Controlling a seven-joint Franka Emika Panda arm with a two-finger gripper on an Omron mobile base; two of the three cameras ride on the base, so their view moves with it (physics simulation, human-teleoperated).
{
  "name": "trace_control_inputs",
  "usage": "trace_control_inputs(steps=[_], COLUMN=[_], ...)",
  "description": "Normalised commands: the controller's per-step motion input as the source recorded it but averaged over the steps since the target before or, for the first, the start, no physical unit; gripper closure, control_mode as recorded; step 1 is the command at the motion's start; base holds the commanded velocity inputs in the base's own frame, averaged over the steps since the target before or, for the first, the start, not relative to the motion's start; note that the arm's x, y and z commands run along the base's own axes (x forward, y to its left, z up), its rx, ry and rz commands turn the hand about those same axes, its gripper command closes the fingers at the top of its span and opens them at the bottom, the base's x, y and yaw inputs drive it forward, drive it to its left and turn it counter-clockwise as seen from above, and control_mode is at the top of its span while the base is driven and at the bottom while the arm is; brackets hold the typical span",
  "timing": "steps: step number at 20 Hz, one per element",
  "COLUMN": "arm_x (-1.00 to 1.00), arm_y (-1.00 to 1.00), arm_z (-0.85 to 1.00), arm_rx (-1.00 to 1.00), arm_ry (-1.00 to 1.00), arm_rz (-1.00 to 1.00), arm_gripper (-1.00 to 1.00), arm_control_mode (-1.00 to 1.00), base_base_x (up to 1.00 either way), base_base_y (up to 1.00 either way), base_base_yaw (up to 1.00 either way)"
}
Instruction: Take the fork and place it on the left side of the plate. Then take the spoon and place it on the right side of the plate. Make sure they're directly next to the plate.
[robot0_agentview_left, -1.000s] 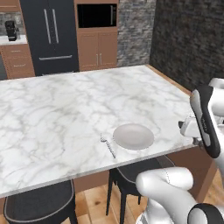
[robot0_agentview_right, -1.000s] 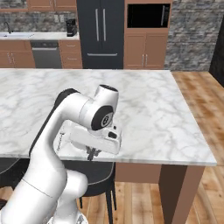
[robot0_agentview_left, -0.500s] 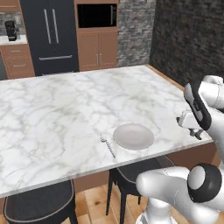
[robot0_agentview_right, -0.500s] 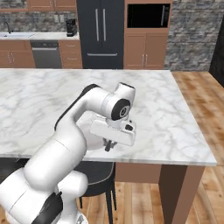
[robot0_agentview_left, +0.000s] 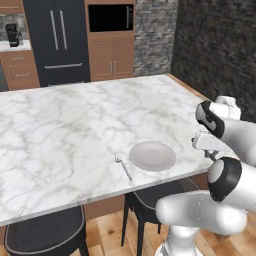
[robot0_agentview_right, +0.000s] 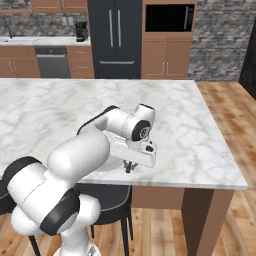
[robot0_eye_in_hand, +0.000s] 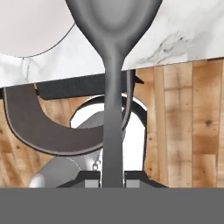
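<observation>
My surface (robot0_agentview_left: 75, 130) is polished white marble veined in grey, carrying a smooth, matt off-white plate (robot0_agentview_left: 152, 155) and a pale silvery metal fork (robot0_agentview_left: 123, 166). The spoon (robot0_eye_in_hand: 113, 52) before my camera is dark grey metal with a dull, satin sheen. Below lies a warm, grained wooden plank floor (robot0_eye_in_hand: 188, 127).

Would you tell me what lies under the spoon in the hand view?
Under the spoon, its bowl hangs over the marble counter edge, beside the plate. Its handle passes over a dark stool and wood floor. The gripper is shut on it; whatever lies directly beneath is covered.
</observation>
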Motion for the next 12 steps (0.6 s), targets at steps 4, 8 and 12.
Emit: trace_control_inputs(steps=[4, 8, 12], arm_x=[0.24, 0.27, 0.10], arm_y=[0.00, 0.00, 0.01], arm_z=[-0.38, -0.24, -0.06], arm_rx=[-0.08, -0.11, -0.08], arm_ry=[-0.02, -0.04, -0.06], arm_rz=[0.01, 0.00, 0.00], arm_gripper=[1.00, 1.00, 1.00], arm_control_mode=[-1.00, -1.00, -1.00], base_base_x=[0.00, 0.00, 0.00], base_base_y=[0.00, 0.00, 0.00], base_base_yaw=[0.00, 0.00, 0.00])
